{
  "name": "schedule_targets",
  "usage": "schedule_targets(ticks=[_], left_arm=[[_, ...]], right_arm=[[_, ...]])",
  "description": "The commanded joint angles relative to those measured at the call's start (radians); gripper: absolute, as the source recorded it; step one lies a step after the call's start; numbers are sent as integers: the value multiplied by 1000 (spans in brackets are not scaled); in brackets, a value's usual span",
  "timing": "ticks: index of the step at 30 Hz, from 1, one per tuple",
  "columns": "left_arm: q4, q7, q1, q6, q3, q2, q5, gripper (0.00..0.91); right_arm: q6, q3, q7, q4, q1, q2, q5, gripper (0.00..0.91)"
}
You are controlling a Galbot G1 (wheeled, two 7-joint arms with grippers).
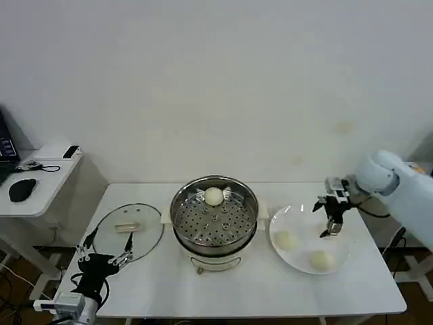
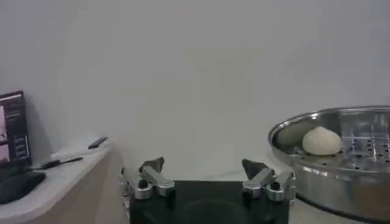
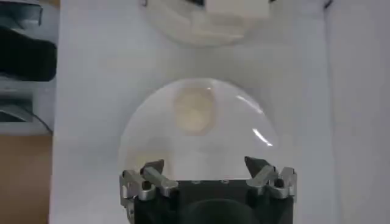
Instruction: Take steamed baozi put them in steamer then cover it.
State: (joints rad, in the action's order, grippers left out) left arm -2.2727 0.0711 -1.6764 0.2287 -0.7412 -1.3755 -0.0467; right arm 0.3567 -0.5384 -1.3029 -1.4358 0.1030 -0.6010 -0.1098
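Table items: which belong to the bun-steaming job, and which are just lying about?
Job:
steamer
bun in steamer
two buns on the plate
glass lid
right gripper
left gripper

Lying about:
mouse
side desk

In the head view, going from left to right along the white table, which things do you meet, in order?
Left gripper → glass lid → steamer, one steamed baozi inside → white plate with two baozi → right gripper, open above the plate.
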Motion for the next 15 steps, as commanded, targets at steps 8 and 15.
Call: schedule_targets(ticks=[8,15], left_arm=[[41,-1,17,0,-6,3,6,907],[67,-2,24,0,-8,0,6,907]], right_arm=[[-32,22,26,135,76,-158,-63,907],[-44,34,44,192,81,-219,-93,907]])
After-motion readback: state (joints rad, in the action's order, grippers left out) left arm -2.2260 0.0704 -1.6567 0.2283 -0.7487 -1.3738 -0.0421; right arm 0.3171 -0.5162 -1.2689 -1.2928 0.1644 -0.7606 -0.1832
